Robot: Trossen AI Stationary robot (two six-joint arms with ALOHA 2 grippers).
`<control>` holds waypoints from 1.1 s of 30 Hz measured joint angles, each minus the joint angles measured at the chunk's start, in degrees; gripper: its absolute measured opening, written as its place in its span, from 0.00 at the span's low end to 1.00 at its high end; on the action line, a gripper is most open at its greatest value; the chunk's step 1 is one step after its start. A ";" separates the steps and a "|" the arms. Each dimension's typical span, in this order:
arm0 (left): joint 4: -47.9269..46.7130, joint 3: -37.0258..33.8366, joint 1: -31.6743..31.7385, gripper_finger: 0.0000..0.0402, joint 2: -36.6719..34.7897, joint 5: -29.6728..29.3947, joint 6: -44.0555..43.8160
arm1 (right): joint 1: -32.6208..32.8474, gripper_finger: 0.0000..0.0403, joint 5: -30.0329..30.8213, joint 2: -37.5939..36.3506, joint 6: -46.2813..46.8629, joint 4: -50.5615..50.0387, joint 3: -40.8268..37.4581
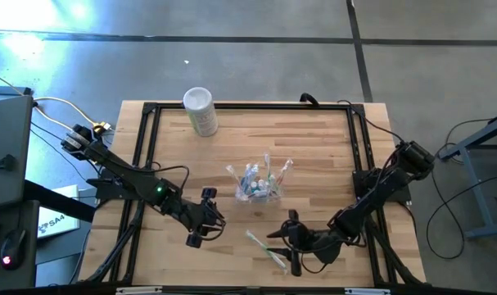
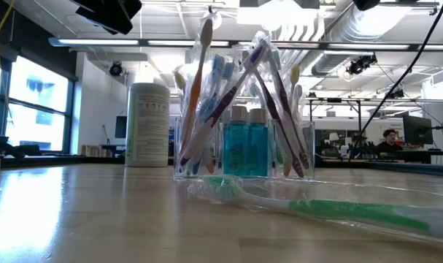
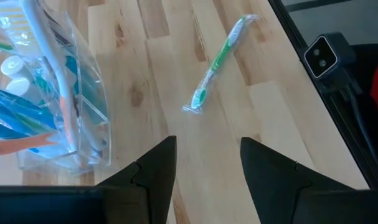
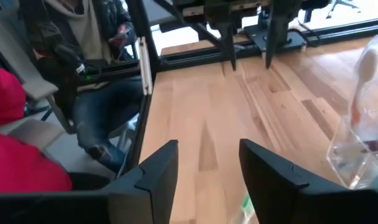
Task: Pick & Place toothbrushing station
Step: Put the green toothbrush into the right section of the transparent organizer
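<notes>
A small clear plastic cup (image 1: 256,182) stands on its base in the middle of the wooden table, filled with several toothbrushes and teal bottles (image 2: 244,150). A wrapped green toothbrush (image 1: 267,248) lies flat on the table nearer the front edge, and the left wrist view shows this toothbrush (image 3: 220,62) too. My left gripper (image 1: 218,217) hovers open to the cup's near left, with nothing between its fingers (image 3: 157,168). My right gripper (image 1: 282,242) hovers open beside the lying toothbrush, its fingers (image 4: 160,168) around nothing.
A taller white opaque cylinder (image 1: 201,111) stands at the table's far edge, left of centre. A black frame (image 1: 248,106) runs around the tabletop. A seated person (image 4: 83,81) shows beyond the table's front edge. Bare wood lies between the cup and the far edge.
</notes>
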 joint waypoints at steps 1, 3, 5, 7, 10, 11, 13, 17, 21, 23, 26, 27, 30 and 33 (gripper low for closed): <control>-0.07 0.00 0.00 0.43 0.00 0.11 0.19 | 0.00 0.40 0.46 -0.02 0.09 -0.06 0.09; -0.14 0.00 0.00 0.43 0.00 0.11 0.34 | -0.09 0.40 0.46 -0.02 0.26 -0.25 0.09; -0.19 0.00 0.02 0.43 0.00 0.11 0.42 | -0.09 0.40 0.44 -0.02 0.30 -0.25 0.09; -0.21 0.00 0.13 0.43 0.00 0.11 0.46 | -0.09 0.40 0.42 -0.02 0.59 -0.27 0.09; -0.22 0.00 0.13 0.43 0.00 0.04 0.53 | -0.44 0.40 0.15 0.63 1.86 0.07 0.29; -0.22 0.00 0.13 0.43 0.00 0.03 0.56 | -0.50 0.40 -0.15 1.24 1.80 0.03 0.63; -0.39 0.00 0.13 0.43 0.00 0.03 0.59 | -0.63 0.40 -1.67 2.70 1.51 -0.33 1.68; -1.94 -0.04 0.13 0.43 0.00 -0.11 -0.13 | -1.62 0.40 -5.53 7.05 1.38 -3.83 6.24; -2.97 -0.04 0.13 0.43 0.00 -0.11 -1.15 | -2.02 0.40 -7.92 11.01 4.60 -13.43 11.27; -3.00 -0.04 0.13 0.43 0.00 -0.11 -1.24 | -2.25 0.40 -8.98 12.73 7.83 -17.88 13.15; -3.18 -0.04 0.13 0.43 0.00 -0.11 -1.29 | -2.46 0.40 -9.94 15.50 12.14 -21.71 14.81; -3.27 -0.04 0.13 0.43 0.00 -0.11 -1.29 | -2.63 0.40 -10.55 16.30 13.66 -22.53 15.17; -3.58 -0.04 0.13 0.43 0.00 -0.11 -1.29 | -3.32 0.40 -11.84 18.38 18.47 -23.52 15.63; -3.75 -0.04 0.13 0.43 0.00 0.18 -1.29 | -4.12 0.40 -12.44 20.14 21.31 -23.43 15.61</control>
